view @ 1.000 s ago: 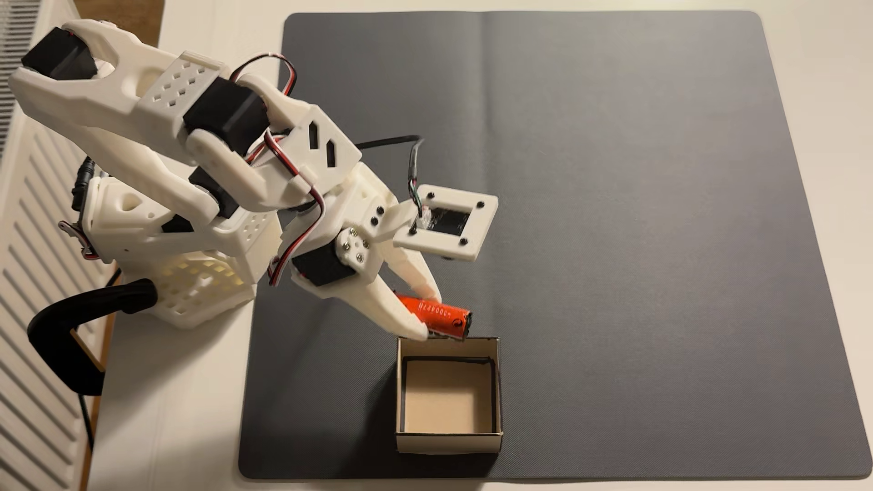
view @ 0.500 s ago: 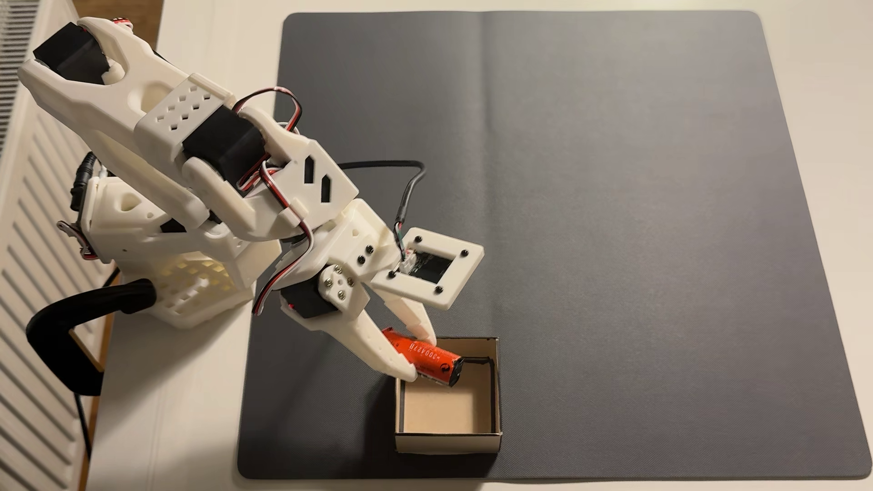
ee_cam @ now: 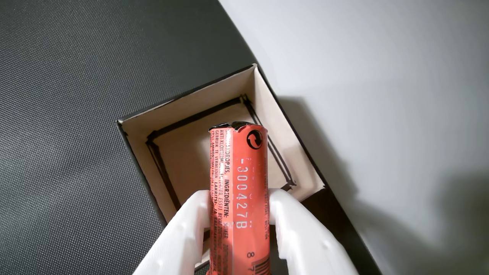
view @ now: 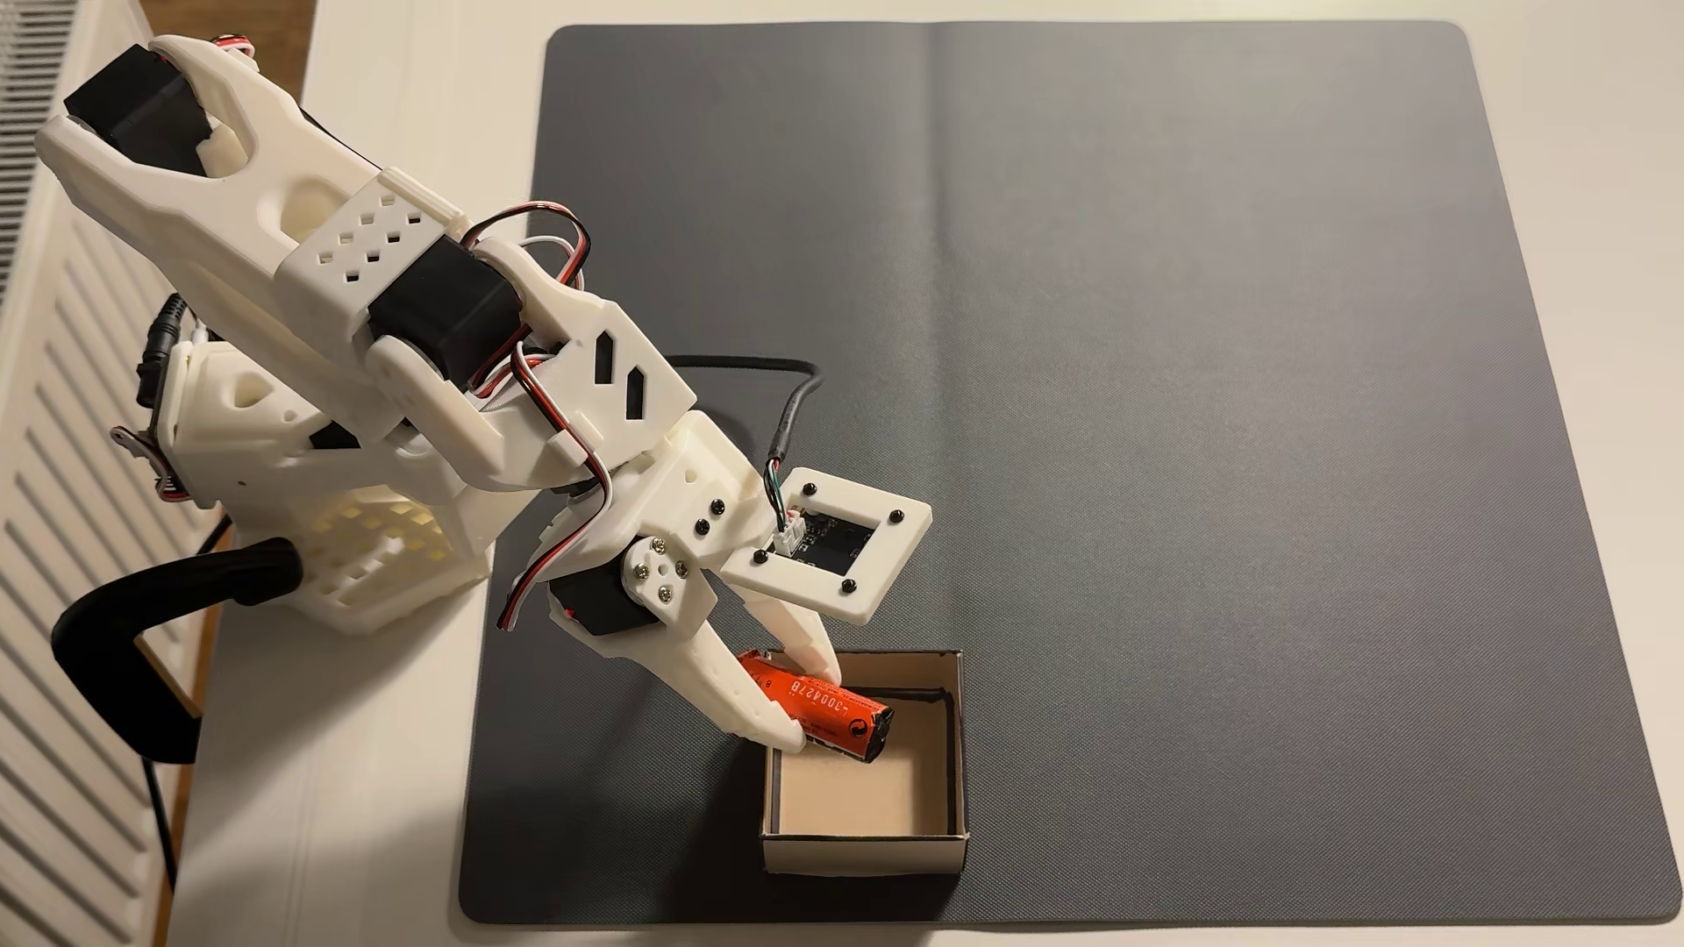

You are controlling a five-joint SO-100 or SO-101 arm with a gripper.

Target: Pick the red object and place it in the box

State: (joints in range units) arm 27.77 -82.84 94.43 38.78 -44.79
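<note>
Orange-red in its wrapper, the small oblong bar with printed digits and a crimped end (view: 820, 706) is pinched about halfway along its length between the two white plastic fingers (view: 814, 710), which are closed snugly on its sides; the wrist view shows the same hold, with the bar (ee_cam: 238, 183) pressed between the fingers (ee_cam: 240, 202) and its free end jutting forward. In the fixed view that free end hangs over the small square open-topped cardboard box with pale beige walls and a black line round its inside (view: 959, 728), while the gripped part sits above the box's upper-left corner. The box stands on a dark grey textured mat (view: 1185, 364) that covers the white tabletop (view: 383, 774).

The step in hand looks like the release. To do it well, I would carry the bar a little further toward the middle of the opening first, since the rear end seems to lie over or outside the near wall and could catch on the rim or tip out. Lowering slightly would shorten the drop. Then part the fingers gently and evenly, so neither one drags the wrapper sideways, and lift straight up without nudging the light box.
</note>
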